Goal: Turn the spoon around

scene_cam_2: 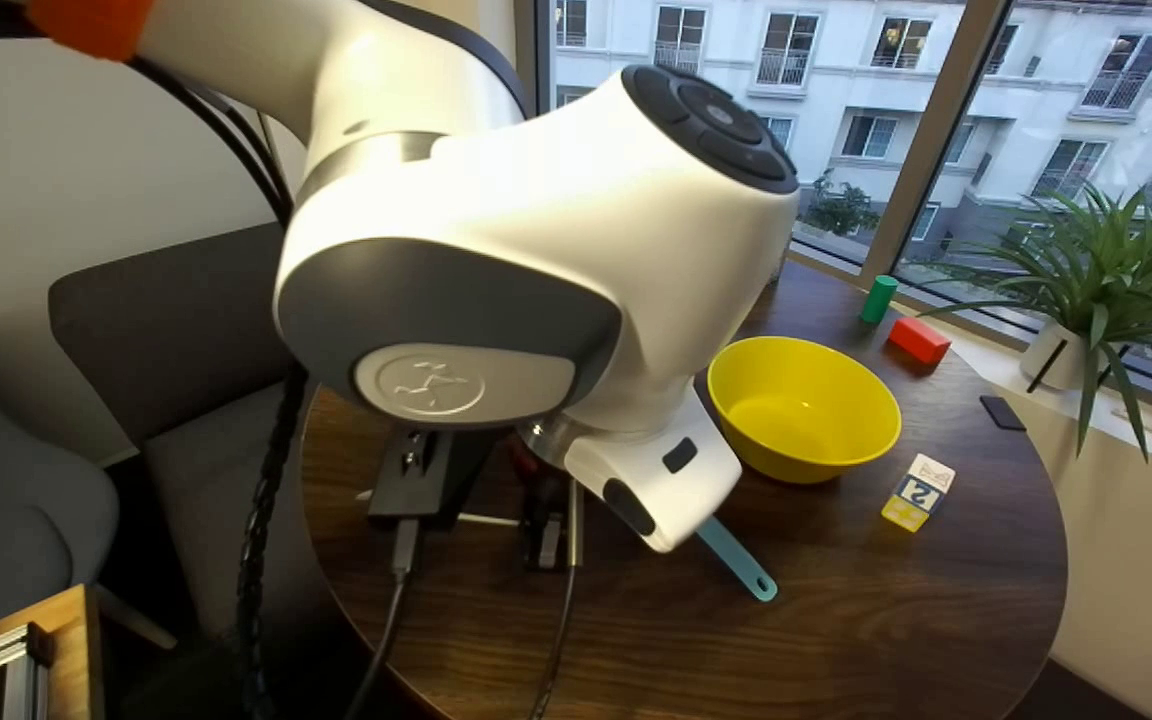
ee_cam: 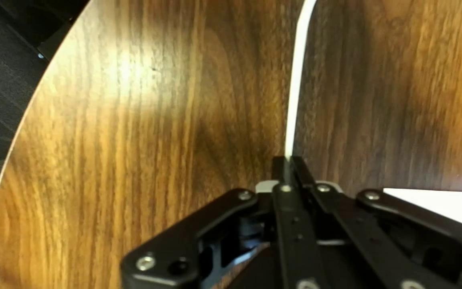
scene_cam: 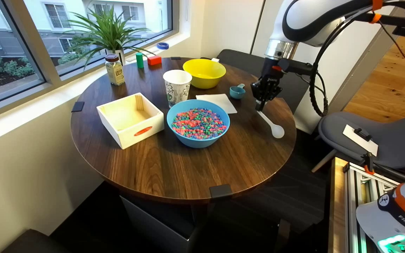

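The spoon point(scene_cam: 277, 131) is white with a round bowl and a thin, slightly bent handle. In an exterior view its bowl points toward the table's near right edge. My gripper point(scene_cam: 260, 105) points down over the right part of the table, shut on the handle's end. In the wrist view the handle point(ee_cam: 296, 80) runs up from between the closed fingertips point(ee_cam: 288, 164), and the bowl is out of view there. In an exterior view the arm covers most of the spoon; a piece of handle point(scene_cam_2: 489, 520) shows. I cannot tell whether the spoon touches the table.
A teal measuring cup point(scene_cam: 237, 92) and a white napkin point(scene_cam: 220, 102) lie beside the gripper. A blue bowl of beads point(scene_cam: 197, 142), a paper cup point(scene_cam: 177, 88), a yellow bowl point(scene_cam: 204, 75) and a wooden box point(scene_cam: 132, 123) stand farther left. The table's edge point(scene_cam: 291, 154) is close to the spoon.
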Robot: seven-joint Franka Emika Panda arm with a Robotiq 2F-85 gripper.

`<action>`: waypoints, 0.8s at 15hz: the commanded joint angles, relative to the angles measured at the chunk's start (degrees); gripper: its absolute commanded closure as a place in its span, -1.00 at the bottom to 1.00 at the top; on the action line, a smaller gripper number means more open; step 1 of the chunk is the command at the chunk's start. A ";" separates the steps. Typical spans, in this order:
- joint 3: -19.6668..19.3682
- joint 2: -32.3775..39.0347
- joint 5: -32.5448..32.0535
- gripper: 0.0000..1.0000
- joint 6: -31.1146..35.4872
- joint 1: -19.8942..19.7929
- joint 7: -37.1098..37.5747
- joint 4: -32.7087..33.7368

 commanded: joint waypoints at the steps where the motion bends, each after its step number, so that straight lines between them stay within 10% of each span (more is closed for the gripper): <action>1: 0.10 -0.29 -3.55 0.98 -5.43 -0.61 4.86 3.05; 12: 3.14 4.26 -24.73 0.98 -14.54 2.01 19.85 11.40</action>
